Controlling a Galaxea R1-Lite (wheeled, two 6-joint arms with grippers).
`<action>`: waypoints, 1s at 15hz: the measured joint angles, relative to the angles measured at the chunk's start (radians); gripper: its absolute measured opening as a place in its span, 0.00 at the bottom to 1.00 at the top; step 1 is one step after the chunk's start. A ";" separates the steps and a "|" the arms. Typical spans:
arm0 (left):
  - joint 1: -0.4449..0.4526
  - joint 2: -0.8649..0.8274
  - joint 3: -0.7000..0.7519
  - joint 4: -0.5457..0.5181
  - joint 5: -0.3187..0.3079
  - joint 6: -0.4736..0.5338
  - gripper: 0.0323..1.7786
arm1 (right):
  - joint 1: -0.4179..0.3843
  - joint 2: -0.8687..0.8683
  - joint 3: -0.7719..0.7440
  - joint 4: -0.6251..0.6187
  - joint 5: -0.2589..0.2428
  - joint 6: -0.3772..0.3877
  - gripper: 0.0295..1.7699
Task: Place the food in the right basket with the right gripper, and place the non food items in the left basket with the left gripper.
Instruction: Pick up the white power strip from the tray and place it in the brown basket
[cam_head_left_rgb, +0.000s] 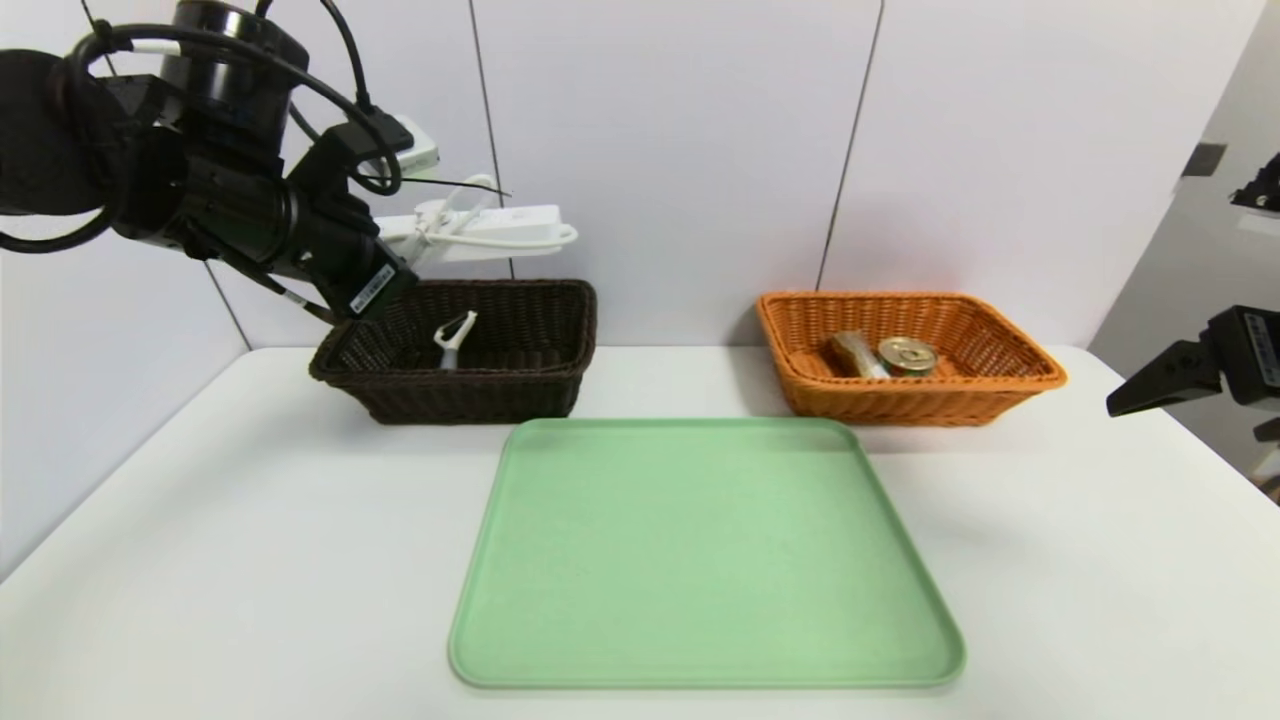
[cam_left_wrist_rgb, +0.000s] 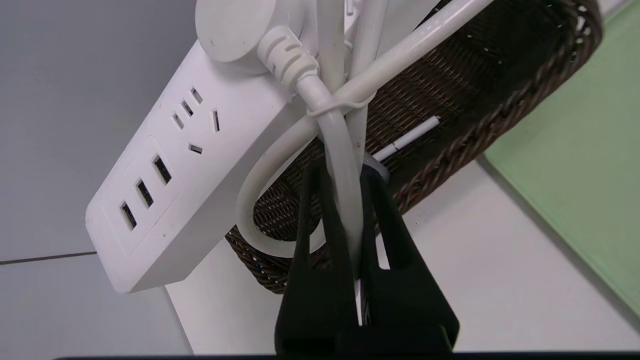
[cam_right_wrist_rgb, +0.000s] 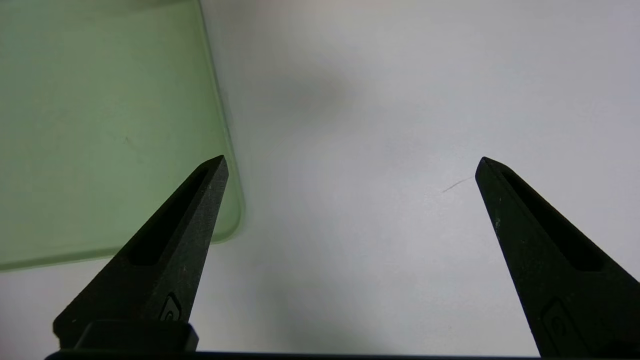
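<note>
No text, brand or number can be read. A white label (cam_head_left_rgb: 372, 289) with dark, barcode-like marks is stuck on the housing of the left gripper (cam_left_wrist_rgb: 336, 172), its print too small to make out. Another pale label (cam_head_left_rgb: 1262, 348) with dark marks, likewise illegible, is on the housing of the right gripper (cam_right_wrist_rgb: 351, 157). An angular emblem with a curved figure inside (cam_right_wrist_rgb: 171, 307) is moulded near the base of a right gripper finger; its meaning cannot be told. The white box (cam_head_left_rgb: 418, 150) on the left arm has tiny, unreadable marks on its side.
</note>
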 joint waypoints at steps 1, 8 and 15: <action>0.009 0.015 0.000 -0.011 -0.004 0.003 0.04 | 0.000 0.002 0.000 0.000 -0.001 0.000 0.97; 0.023 0.100 0.001 -0.042 -0.010 0.002 0.04 | 0.000 0.017 -0.001 -0.002 -0.004 -0.004 0.97; 0.025 0.179 0.002 -0.051 -0.005 0.000 0.04 | -0.010 0.021 -0.001 -0.001 -0.007 -0.009 0.97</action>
